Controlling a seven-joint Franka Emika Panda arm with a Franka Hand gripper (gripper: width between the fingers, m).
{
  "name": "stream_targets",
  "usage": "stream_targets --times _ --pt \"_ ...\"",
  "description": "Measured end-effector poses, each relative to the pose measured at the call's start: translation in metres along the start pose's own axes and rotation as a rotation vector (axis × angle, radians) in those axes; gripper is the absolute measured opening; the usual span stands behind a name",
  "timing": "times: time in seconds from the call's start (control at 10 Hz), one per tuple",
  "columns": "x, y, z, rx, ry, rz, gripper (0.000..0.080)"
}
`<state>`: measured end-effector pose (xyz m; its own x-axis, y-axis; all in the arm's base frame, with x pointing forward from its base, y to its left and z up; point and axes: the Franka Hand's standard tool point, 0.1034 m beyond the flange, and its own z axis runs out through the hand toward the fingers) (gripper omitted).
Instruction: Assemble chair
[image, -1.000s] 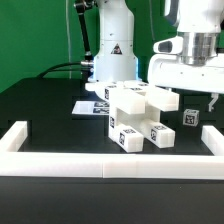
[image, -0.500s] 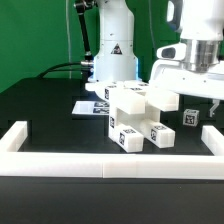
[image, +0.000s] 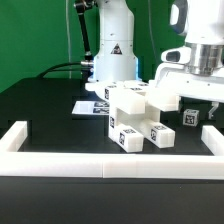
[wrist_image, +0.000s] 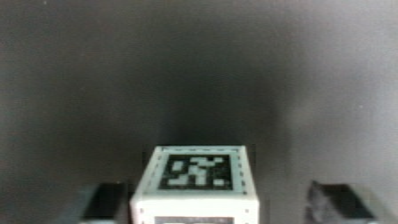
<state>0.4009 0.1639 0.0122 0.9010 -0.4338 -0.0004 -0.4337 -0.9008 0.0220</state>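
Note:
The chair parts (image: 135, 115) stand as a cluster of chunky white tagged blocks in the middle of the black table. A small separate white tagged piece (image: 190, 117) stands at the exterior view's right of the cluster. My gripper (image: 197, 106) hangs just above this piece. In the wrist view the piece (wrist_image: 196, 180) lies between my fingers (wrist_image: 338, 195), which stand apart on either side without touching it. The gripper (wrist_image: 222, 200) is open.
The marker board (image: 86, 107) lies flat behind the cluster. The white robot base (image: 112, 55) stands at the back. A low white border wall (image: 100, 163) runs along the front, with raised ends on both sides.
My gripper has moved toward the exterior view's right and a little lower, over the small separate piece. The chair parts have not moved.

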Motion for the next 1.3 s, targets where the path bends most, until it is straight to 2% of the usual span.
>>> stream_targets --times 0.1,0.2,0.8,0.9,1.0,1.1,1.3 --pt "0.000 0.000 0.000 0.000 0.000 0.000 0.0426" --pt "0.000 0.000 0.000 0.000 0.000 0.000 0.0287" --pt "0.000 0.000 -0.001 0.000 -0.003 0.003 0.0287" --pt "-0.007 -0.006 -0.012 0.005 -0.037 0.022 0.0287" --pt "-0.009 -0.013 -0.034 0.034 -0.055 0.028 0.0287" --pt "-0.008 -0.013 -0.050 0.059 -0.057 0.037 0.0288" --pt "0.005 -0.007 -0.072 0.094 -0.056 0.053 0.0288"
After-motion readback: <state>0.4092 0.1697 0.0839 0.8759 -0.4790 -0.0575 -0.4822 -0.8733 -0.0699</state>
